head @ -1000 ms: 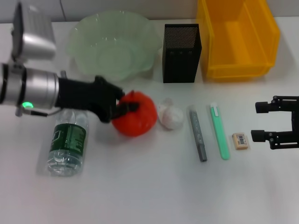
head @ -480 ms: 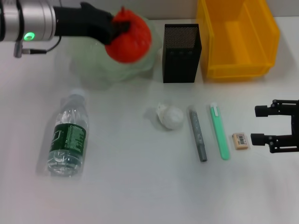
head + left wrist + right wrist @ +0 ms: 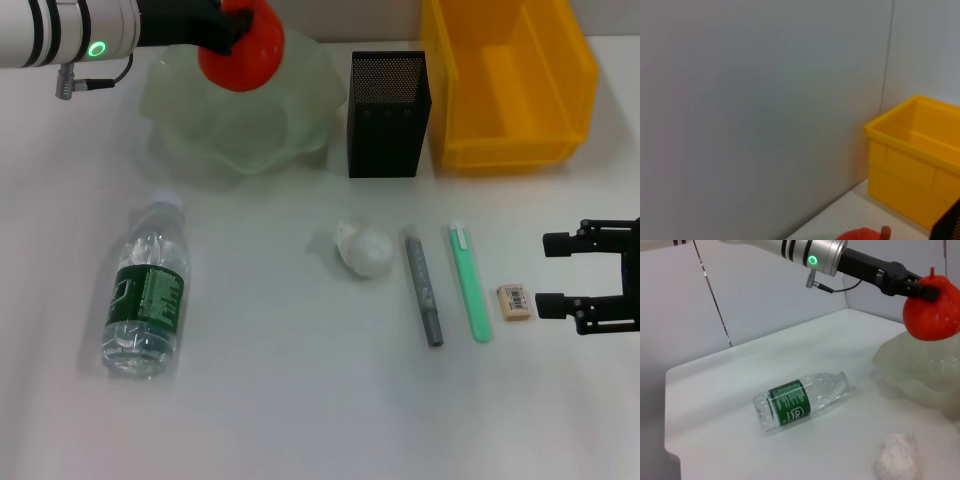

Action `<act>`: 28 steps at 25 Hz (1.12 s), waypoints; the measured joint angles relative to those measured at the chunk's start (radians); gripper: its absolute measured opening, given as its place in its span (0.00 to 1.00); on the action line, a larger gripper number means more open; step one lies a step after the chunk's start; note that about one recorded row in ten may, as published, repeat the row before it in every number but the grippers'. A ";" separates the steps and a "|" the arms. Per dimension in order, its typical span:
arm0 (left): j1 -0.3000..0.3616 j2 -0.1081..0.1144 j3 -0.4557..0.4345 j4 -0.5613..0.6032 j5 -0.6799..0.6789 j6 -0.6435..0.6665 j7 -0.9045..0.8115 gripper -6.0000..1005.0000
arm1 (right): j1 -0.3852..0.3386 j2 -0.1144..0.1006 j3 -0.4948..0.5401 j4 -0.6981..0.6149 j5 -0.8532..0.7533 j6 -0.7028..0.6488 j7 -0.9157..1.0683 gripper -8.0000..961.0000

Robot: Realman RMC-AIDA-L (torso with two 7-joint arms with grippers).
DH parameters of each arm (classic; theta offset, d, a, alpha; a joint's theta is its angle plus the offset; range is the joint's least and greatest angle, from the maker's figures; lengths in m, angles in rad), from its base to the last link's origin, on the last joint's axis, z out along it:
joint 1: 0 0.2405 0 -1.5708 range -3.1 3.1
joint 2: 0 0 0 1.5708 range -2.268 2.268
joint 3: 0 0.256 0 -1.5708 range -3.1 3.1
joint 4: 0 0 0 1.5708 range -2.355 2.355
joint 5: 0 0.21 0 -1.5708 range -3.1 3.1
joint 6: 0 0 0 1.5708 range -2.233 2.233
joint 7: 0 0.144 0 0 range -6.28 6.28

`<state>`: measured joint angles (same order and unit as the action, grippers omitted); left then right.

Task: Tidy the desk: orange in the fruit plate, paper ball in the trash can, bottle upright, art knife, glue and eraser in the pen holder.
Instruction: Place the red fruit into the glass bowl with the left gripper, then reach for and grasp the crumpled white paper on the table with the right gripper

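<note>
My left gripper (image 3: 232,22) is shut on the red-orange orange (image 3: 243,52) and holds it in the air over the pale green fruit plate (image 3: 225,130); the right wrist view shows the orange (image 3: 932,312) above the plate (image 3: 922,372). The bottle (image 3: 145,300) lies on its side at the left. The paper ball (image 3: 364,248), a grey glue stick (image 3: 423,288), a green art knife (image 3: 469,283) and the eraser (image 3: 514,301) lie in a row. My right gripper (image 3: 553,272) is open, just right of the eraser. The pen holder (image 3: 389,112) and yellow trash can (image 3: 508,85) stand at the back.
A wall runs close behind the plate, pen holder and trash can. In the left wrist view the trash can (image 3: 915,160) and the top of the orange (image 3: 865,234) show against that wall.
My left gripper has lifted the orange from the table beside the bottle and carried it back and up over the fruit plate. The right gripper has stayed by the eraser.
</note>
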<state>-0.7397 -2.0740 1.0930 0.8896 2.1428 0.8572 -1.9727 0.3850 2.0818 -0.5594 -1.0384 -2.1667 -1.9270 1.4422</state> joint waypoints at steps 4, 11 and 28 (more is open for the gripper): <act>0.001 -0.001 0.004 -0.004 0.002 -0.014 -0.011 0.11 | 0.000 0.000 0.004 -0.002 0.000 -0.001 0.000 0.73; -0.001 0.002 0.009 -0.007 0.002 -0.023 -0.016 0.22 | 0.001 -0.001 0.001 -0.010 -0.001 -0.001 0.004 0.73; 0.343 0.014 -0.053 0.205 -0.488 0.724 0.413 0.85 | 0.089 0.002 -0.259 -0.447 -0.045 -0.062 0.511 0.72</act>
<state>-0.3970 -2.0602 1.0403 1.0949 1.6553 1.5817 -1.5598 0.4743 2.0838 -0.8184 -1.4854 -2.2121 -1.9887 1.9535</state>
